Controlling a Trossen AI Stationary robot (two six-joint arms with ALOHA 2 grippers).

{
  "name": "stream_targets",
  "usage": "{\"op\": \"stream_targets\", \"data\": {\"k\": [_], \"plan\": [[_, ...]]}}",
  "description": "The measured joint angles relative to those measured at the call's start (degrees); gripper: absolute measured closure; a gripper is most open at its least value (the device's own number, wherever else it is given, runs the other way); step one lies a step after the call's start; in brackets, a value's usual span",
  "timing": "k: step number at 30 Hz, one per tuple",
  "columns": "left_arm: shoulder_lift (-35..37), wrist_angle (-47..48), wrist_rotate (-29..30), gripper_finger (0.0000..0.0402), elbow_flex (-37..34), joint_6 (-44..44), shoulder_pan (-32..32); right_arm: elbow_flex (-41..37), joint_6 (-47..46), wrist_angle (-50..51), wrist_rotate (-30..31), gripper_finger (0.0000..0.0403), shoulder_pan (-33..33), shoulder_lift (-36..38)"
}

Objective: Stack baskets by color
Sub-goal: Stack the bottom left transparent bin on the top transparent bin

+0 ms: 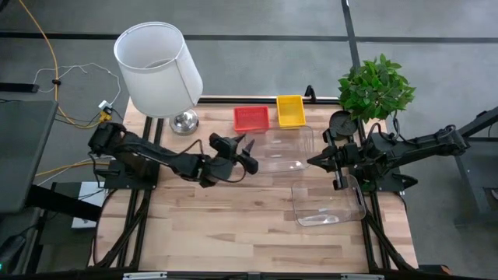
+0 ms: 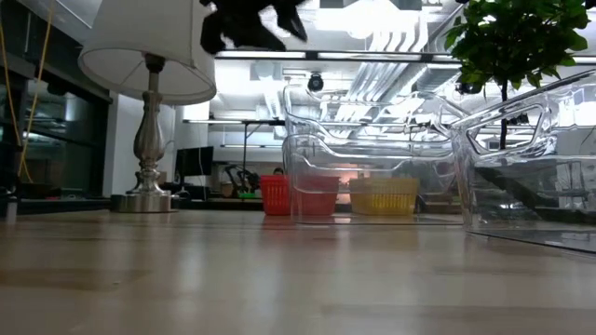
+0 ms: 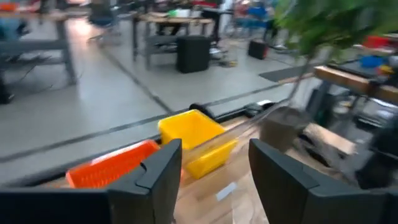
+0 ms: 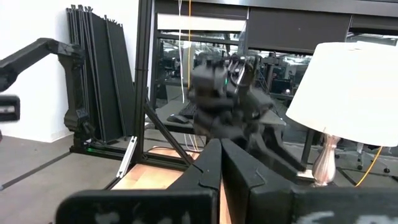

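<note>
Left gripper [image 1: 250, 155] moves above the counter [image 1: 226, 225], jaws spread and empty, just beside the near clear tub [image 1: 280, 149]. Right gripper [image 1: 314, 162] sits at that tub's other side, jaws pressed together, holding nothing I can see. Judgement: the step in hand looks like a move between picks; next move calls for closing on a tub rim or reaching past it to the back edge. Red basket [image 1: 250, 118] and yellow basket [image 1: 290, 110] sit side by side there, unstacked, apparently empty. Second clear tub [image 1: 327, 201] lies nearer the front, also empty. Lamp [image 1: 159, 70] and plant [image 1: 376, 87] flank the rear.
</note>
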State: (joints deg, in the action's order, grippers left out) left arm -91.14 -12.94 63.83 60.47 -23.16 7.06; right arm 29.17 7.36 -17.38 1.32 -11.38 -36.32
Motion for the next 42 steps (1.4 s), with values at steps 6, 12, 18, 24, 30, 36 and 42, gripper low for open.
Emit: {"op": "stream_targets", "data": {"k": [6,12,18,24,30,36,42], "plan": [[9.68,1.06,-9.79,0.0221,0.07,16.51,5.05,0.02,-1.34,-0.05,1.46,0.0403,0.07,-0.46],[15.65,4.07,-8.79,0.0273,-1.37,27.30,13.57,0.02,-2.40,0.41,10.38,0.0403,0.09,-5.25],[19.03,-0.79,-4.45,0.0390,-12.48,27.83,13.91,2.84,-5.48,7.02,20.95,0.0403,0.13,-12.14],[20.80,-23.53,-19.44,0.0399,-26.62,29.22,6.85,13.57,-10.48,28.97,25.24,0.0403,2.54,-21.26],[18.98,-49.62,-36.95,0.0401,-37.72,34.55,2.43,20.40,-11.46,37.39,25.16,0.0403,7.44,-28.60],[18.96,-54.47,-41.41,0.0401,-40.52,35.58,2.48,23.62,-6.73,40.27,22.02,0.0403,13.12,-32.81],[18.98,-54.58,-41.33,0.0401,-40.54,39.51,4.77,24.21,-4.34,39.51,19.58,0.0403,17.74,-34.53]]}}
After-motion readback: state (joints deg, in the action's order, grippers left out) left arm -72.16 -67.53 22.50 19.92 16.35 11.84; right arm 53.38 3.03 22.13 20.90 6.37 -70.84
